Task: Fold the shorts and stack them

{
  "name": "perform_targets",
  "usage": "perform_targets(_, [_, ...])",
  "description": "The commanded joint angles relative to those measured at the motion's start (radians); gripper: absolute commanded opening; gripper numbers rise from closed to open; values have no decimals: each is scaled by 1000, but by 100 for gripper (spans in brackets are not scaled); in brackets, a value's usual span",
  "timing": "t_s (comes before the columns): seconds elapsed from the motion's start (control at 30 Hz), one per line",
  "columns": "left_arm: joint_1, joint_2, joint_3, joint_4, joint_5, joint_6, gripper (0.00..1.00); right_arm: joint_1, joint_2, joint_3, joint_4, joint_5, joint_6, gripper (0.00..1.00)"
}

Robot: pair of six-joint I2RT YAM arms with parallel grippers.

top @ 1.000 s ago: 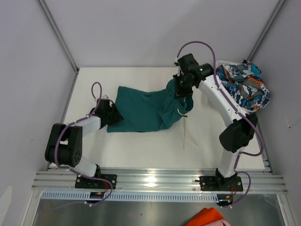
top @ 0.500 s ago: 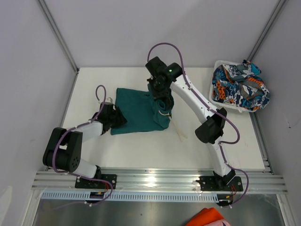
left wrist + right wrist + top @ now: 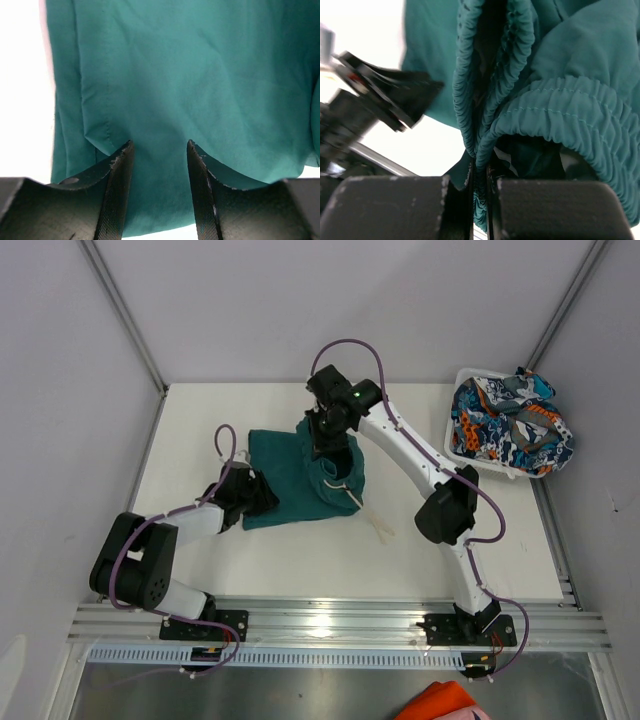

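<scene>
Presently teal shorts are lying crosswise left of the mesh basket, waistband toward it; right gripper is clamping that waistband, left gripper jaws standing apart.

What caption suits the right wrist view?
Right gripper shut on the gathered elastic waistband of the teal shorts.

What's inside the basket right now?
Printed shorts are all that shows, heaped and spilling over the basket rim. Anything beneath them, and the basket floor, is covered.
</scene>
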Motion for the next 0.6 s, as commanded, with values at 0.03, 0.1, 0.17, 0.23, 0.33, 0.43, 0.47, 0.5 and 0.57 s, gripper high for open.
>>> perform_targets(0.03, [-45, 9, -5, -14, 11, -22, 50, 0, -38, -8, 138, -89, 88, 0])
perform_targets(0.1, [-62, 11, -3, -14, 7, -23, 49, -8, -47, -26, 170, -99, 119, 0])
perform_targets(0.17, [-75, 8, -3, -20, -3, -25, 49, -22, -70, -43, 192, -118, 145, 0])
perform_targets(0.23, [-83, 2, -11, -17, -10, -31, 49, -26, -85, -54, 212, -134, 161, 0])
perform_targets(0.33, [-97, -4, -14, -15, -18, -37, 49, -26, -85, -43, 214, -145, 174, 0])
perform_targets(0.43, [-101, -9, -14, -17, -18, -37, 49, -26, -62, -44, 207, -148, 184, 0])
perform_targets(0.47, [-101, -12, -14, -18, -19, -37, 49, -25, -48, -44, 209, -155, 184, 0])
perform_targets(0.5, [-101, -12, -17, -18, -21, -37, 49, -22, -41, -46, 214, -169, 188, 0])
perform_targets(0.57, [-101, -17, -25, -18, -24, -36, 49, -11, -32, -60, 249, -177, 200, 0])
